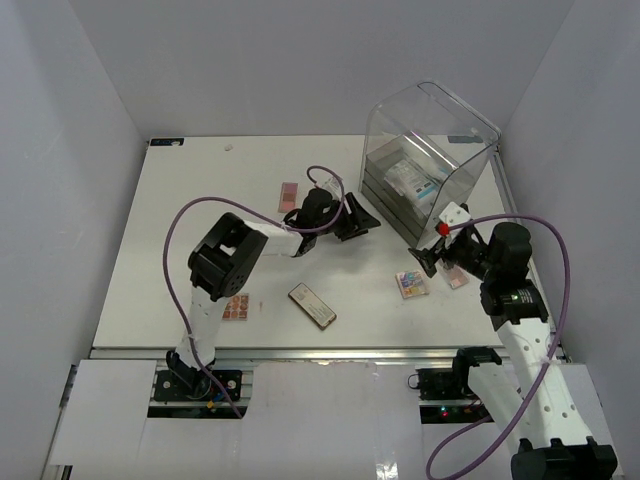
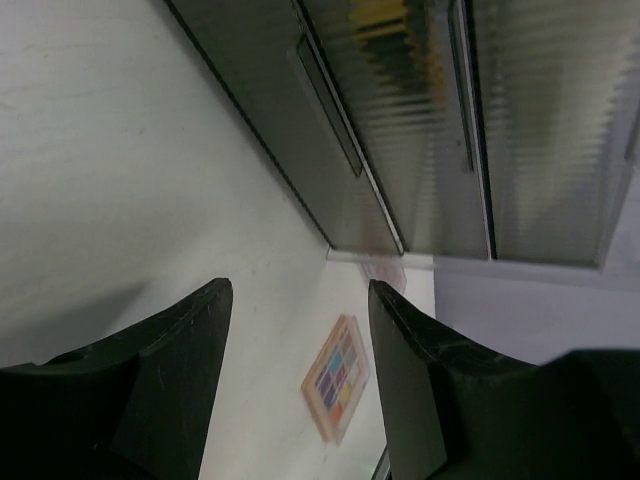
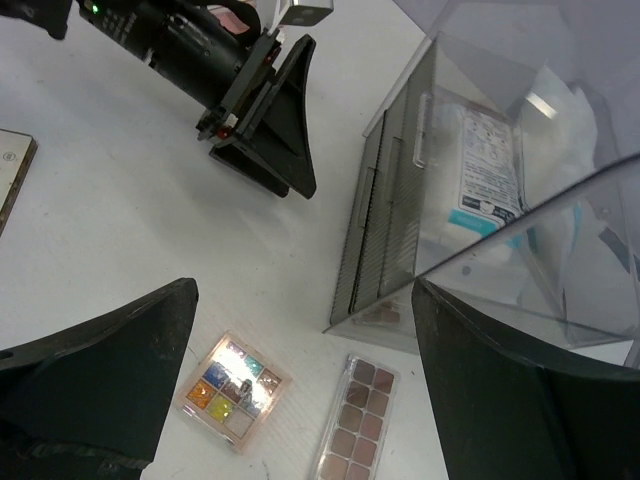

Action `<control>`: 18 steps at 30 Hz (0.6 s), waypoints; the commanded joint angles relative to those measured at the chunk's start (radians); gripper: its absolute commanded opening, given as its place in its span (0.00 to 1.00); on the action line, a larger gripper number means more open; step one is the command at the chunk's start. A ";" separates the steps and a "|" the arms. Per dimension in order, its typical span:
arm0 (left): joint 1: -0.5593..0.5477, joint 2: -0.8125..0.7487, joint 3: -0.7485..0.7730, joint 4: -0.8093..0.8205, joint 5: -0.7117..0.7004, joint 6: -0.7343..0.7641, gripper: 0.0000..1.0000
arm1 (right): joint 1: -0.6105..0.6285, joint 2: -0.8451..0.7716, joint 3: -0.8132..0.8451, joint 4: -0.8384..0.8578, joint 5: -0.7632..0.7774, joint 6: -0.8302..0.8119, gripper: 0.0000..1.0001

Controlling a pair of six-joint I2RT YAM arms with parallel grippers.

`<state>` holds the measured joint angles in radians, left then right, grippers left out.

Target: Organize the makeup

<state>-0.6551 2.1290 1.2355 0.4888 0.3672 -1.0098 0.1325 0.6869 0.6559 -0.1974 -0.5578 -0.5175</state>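
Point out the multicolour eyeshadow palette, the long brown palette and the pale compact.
multicolour eyeshadow palette (image 3: 232,392), right wrist view, centre of its pan grid.
long brown palette (image 3: 352,420), right wrist view, middle pans.
pale compact (image 1: 312,305), top external view, centre of its top face.

The flat white table (image 1: 140,260) is carrying a tall clear acrylic drawer box (image 1: 430,150) at its far right. Just in front of it are lying a square multicolour eyeshadow palette (image 3: 232,391) and a long brown-toned palette (image 3: 357,432). A long pale rectangular compact (image 1: 312,305) is lying front-centre, a small pink palette (image 1: 289,195) farther back, and a second pink palette (image 1: 236,307) front-left.

black-white arms (image 1: 215,270), purple cables (image 1: 566,275), black wedge end effector fingers (image 2: 180,380)
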 commanded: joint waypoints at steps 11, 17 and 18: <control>-0.019 0.234 0.314 0.085 -0.120 -0.158 0.57 | -0.090 -0.045 -0.011 0.060 -0.118 0.044 0.95; -0.017 0.292 0.351 0.104 -0.112 -0.190 0.41 | -0.094 -0.046 -0.015 0.062 -0.113 0.043 0.95; -0.016 0.298 0.354 0.110 -0.108 -0.196 0.39 | -0.095 -0.046 -0.015 0.063 -0.113 0.043 0.95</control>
<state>-0.6731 2.4067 1.5499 0.5724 0.2712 -1.1753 0.0454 0.6533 0.6548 -0.1799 -0.6579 -0.4810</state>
